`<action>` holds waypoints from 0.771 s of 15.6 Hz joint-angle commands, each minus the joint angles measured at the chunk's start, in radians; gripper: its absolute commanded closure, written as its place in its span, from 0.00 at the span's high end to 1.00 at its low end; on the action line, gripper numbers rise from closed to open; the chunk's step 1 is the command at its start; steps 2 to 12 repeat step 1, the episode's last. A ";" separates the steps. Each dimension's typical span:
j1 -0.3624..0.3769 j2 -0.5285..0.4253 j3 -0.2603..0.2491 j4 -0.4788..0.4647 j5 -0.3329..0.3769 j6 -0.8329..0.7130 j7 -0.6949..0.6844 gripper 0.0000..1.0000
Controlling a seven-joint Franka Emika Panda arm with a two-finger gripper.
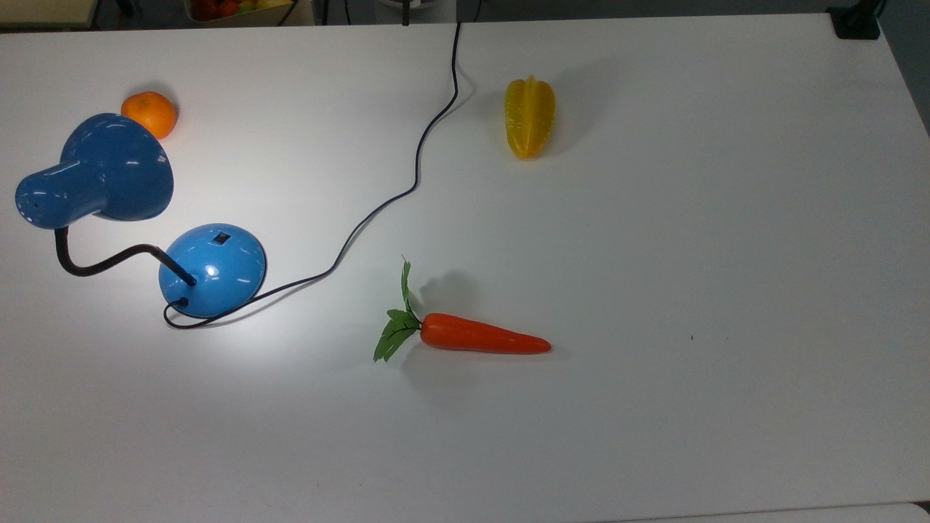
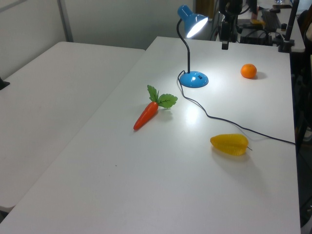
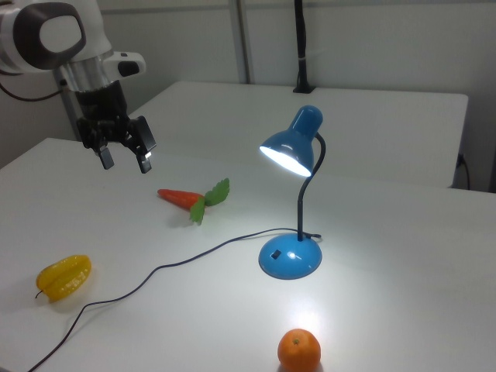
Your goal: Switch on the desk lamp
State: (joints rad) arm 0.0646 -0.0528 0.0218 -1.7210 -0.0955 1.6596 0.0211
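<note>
Pincer [image 3: 124, 157] open, holding nothing, up in the air, well apart from the desk lamp [image 3: 293, 194]. Lamp is lit, stands on worktop [image 3: 387, 256] at the top view's left; orange [image 1: 149, 114] just beside shade. Carrot [image 1: 479, 339] mid-worktop, starfruit [image 1: 530, 117] farther back.

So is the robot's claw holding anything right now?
No, nothing. The claw hangs open and empty in the air above the white table, away from the lit glossy blue desk lamp.
</note>
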 commanded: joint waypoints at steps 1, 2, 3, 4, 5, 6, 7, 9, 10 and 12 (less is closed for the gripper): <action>0.008 -0.009 -0.011 0.018 -0.004 -0.041 -0.016 1.00; 0.008 -0.009 -0.011 0.018 -0.004 -0.041 -0.016 1.00; 0.008 -0.009 -0.011 0.018 -0.004 -0.041 -0.016 1.00; 0.008 -0.009 -0.011 0.018 -0.004 -0.041 -0.016 1.00; 0.008 -0.009 -0.011 0.018 -0.004 -0.041 -0.016 1.00; 0.008 -0.009 -0.011 0.018 -0.004 -0.041 -0.016 1.00; 0.008 -0.009 -0.011 0.018 -0.004 -0.041 -0.016 1.00; 0.008 -0.009 -0.011 0.018 -0.004 -0.041 -0.016 1.00; 0.008 -0.009 -0.011 0.018 -0.004 -0.041 -0.016 1.00; 0.008 -0.009 -0.011 0.018 -0.004 -0.041 -0.016 1.00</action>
